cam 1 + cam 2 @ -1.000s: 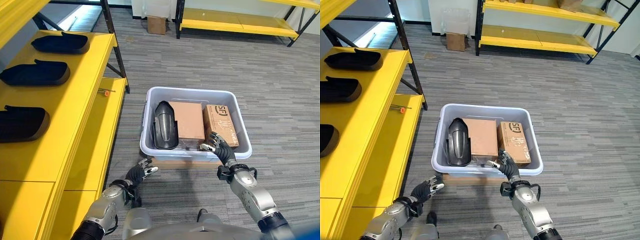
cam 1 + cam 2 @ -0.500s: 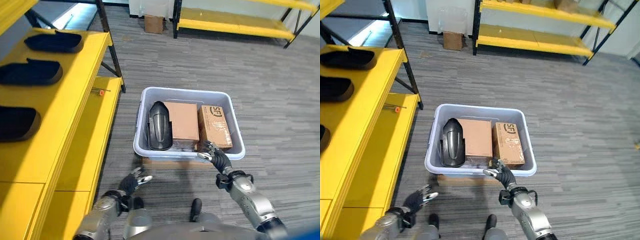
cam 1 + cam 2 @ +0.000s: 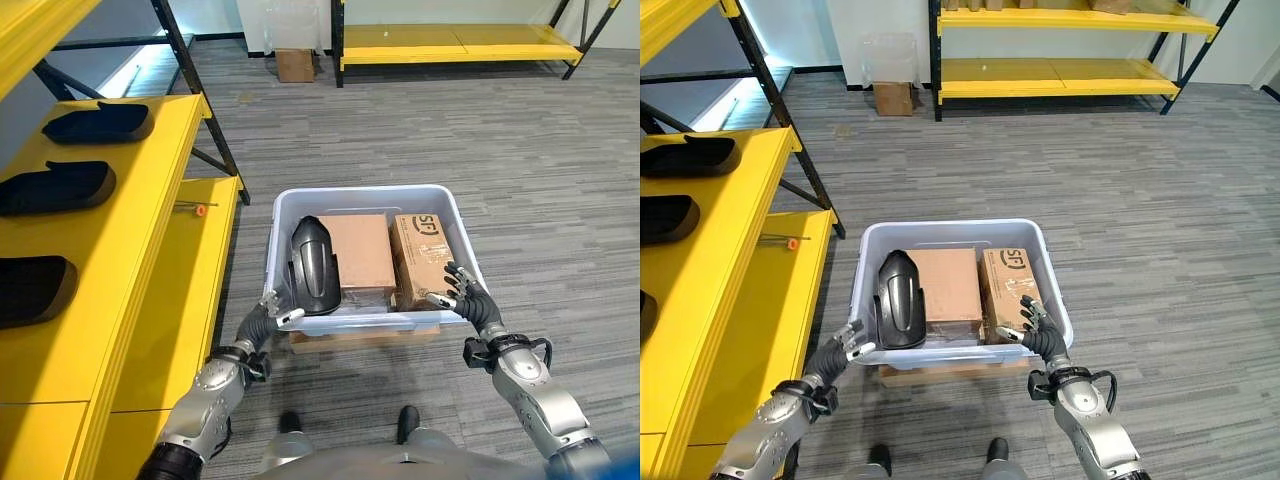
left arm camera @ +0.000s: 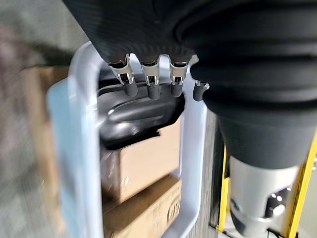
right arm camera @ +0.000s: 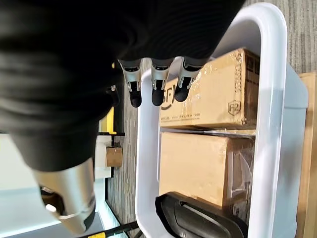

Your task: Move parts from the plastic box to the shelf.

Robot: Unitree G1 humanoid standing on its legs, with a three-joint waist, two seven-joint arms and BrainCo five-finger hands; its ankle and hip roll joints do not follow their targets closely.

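A pale plastic box (image 3: 360, 195) stands on the carpet in front of me, resting on a flat cardboard sheet. Inside lie a black moulded part (image 3: 313, 265), a plain brown carton (image 3: 358, 248) and a printed carton (image 3: 421, 255). My left hand (image 3: 263, 318) is open at the box's near left corner, fingertips close to the rim. My right hand (image 3: 468, 298) is open at the near right corner, fingers spread over the rim beside the printed carton (image 5: 213, 94). The yellow shelf (image 3: 150, 230) on my left carries three black parts (image 3: 95, 122).
A lower yellow shelf level (image 3: 190, 300) runs beside the box, with a small orange-tipped tool (image 3: 200, 209) on it. Black shelf uprights (image 3: 205, 110) stand at its far end. Another yellow rack (image 3: 1060, 75) and a cardboard box (image 3: 294, 64) stand at the back.
The camera has shifted as I moved. The left hand, earlier a little lower and just short of the box's near left corner, now reaches the rim.
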